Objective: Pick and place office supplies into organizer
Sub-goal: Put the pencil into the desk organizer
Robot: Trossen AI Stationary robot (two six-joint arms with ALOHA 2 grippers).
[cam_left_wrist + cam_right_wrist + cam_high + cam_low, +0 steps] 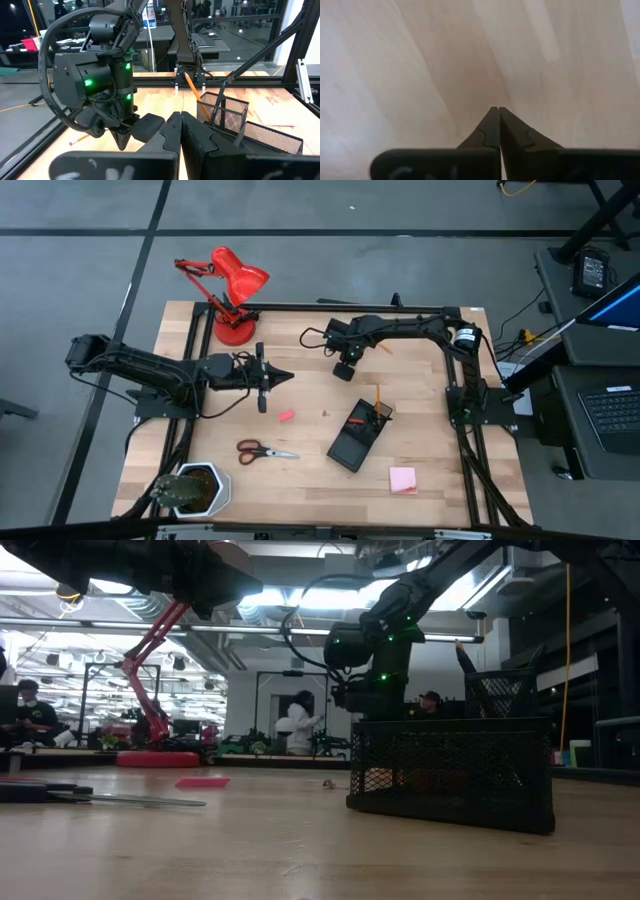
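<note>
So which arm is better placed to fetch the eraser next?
Left, probably. The left gripper, shut and empty, hangs just beyond the eraser, on its side of the table. The right gripper, also shut and empty, sits farther off, nearer the organizer.

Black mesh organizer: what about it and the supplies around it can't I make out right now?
- Black mesh organizer, high view: contents too small to count beyond one orange pencil.
- Low view: mesh wall blurs whatever is inside.
- Red-handled scissors, low view: cut off by the edge.
- Right wrist view: only bare wooden table.
</note>
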